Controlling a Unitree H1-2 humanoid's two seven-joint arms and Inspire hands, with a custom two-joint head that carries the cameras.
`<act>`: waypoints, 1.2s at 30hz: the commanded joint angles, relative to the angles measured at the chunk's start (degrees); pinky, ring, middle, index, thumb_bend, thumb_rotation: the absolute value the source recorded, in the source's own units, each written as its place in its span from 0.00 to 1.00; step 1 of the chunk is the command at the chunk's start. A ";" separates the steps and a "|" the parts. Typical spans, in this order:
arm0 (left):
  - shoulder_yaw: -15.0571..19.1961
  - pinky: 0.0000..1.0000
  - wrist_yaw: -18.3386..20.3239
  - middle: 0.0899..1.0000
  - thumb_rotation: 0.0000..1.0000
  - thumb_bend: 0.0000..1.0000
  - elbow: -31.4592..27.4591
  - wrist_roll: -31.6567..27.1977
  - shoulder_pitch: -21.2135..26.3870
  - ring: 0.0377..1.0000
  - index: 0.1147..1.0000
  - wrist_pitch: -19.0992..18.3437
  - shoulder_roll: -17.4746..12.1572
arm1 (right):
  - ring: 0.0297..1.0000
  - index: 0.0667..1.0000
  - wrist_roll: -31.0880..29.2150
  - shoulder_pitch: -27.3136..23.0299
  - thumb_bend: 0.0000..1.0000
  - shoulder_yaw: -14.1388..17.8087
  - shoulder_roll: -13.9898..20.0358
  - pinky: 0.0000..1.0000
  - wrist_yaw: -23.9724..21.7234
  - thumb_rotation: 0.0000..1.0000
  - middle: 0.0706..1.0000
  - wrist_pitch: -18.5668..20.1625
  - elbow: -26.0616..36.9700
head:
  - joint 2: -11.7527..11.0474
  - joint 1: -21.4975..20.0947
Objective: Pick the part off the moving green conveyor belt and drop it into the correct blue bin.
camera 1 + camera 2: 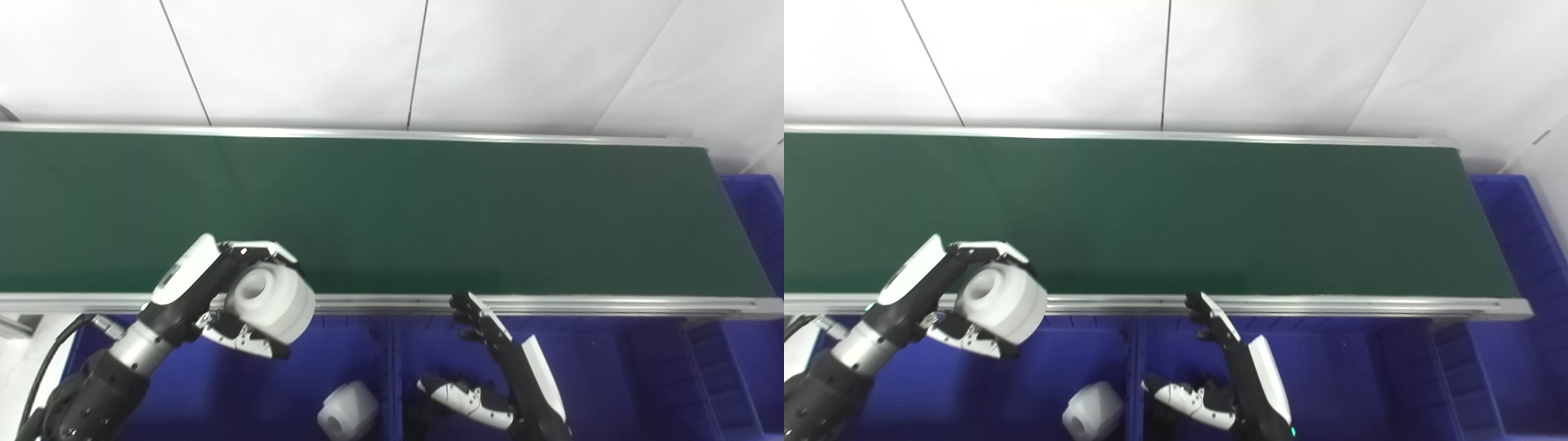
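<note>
White wall panels fill the top of the frame, and below them the long dark-green conveyor belt (429, 214) with aluminium side rails runs across the middle. Our left hand (245, 300) is clenched around the white, stubby plastic cylinder with a round bore in its end face (272, 300), holding it at lower left, over the belt's near rail and the left blue plastic bin (343, 343). We judge the part rigid, light and smooth, so it could slip; fingers above and thumb below on the curved wall look like the sound hold, with the bore left free. That left bin already holds a second white bored cylinder (347, 411), lying on its side near the bottom edge. Our right hand (484, 367) waits at lower centre over the neighbouring blue bin (612, 367), fingers spread and empty. Another blue bin (756, 202) sits at the belt's right end; we cannot see what it holds.
</note>
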State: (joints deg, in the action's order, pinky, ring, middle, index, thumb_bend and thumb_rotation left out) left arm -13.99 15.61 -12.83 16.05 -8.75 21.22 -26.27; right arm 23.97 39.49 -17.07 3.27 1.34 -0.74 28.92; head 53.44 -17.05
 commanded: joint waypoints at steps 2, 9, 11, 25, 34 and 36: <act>0.61 0.42 0.97 0.46 0.00 0.50 -3.00 1.13 -1.66 0.38 0.46 0.19 -1.40 | 0.84 0.89 0.11 0.71 0.68 0.55 -0.05 0.78 -0.52 0.45 0.86 0.63 2.36 | -0.01 0.25; -0.35 0.42 4.92 0.45 0.00 0.50 -4.71 5.57 -3.17 0.39 0.46 -5.42 -1.23 | 0.85 0.88 -0.55 0.46 0.68 1.42 -0.10 0.79 -1.09 0.43 0.86 0.51 2.30 | 0.19 0.77; -0.95 0.41 6.67 0.44 0.00 0.50 -4.99 7.02 -2.79 0.37 0.47 -7.71 -1.32 | 0.85 0.88 -0.64 0.40 0.67 1.49 -0.08 0.79 -1.28 0.42 0.86 0.63 2.31 | 0.06 1.02; -5.51 0.21 16.19 0.44 0.00 0.51 -7.20 19.96 -0.09 0.31 0.43 -24.21 -1.01 | 0.84 0.88 0.19 0.50 0.66 1.10 -0.41 0.78 -1.58 0.38 0.86 0.79 2.71 | -0.13 2.22; -7.88 0.43 23.63 0.65 0.20 0.60 -9.31 28.12 1.56 0.56 0.80 -33.23 -0.81 | 0.85 0.89 0.78 0.37 0.64 0.74 -0.33 0.78 -2.18 0.37 0.87 1.16 2.99 | -0.11 2.38; -7.53 0.57 23.55 0.79 0.25 0.62 -9.24 27.38 1.52 0.71 0.83 -33.25 -0.79 | 0.85 0.89 0.97 0.33 0.65 0.81 -0.45 0.77 -2.34 0.38 0.87 1.37 3.02 | -0.11 2.28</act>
State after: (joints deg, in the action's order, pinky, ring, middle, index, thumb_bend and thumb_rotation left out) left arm -22.08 39.48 -20.45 44.09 -8.41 -11.85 -26.76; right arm 24.45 39.45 -16.08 3.15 -0.83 0.24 30.01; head 53.35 -14.85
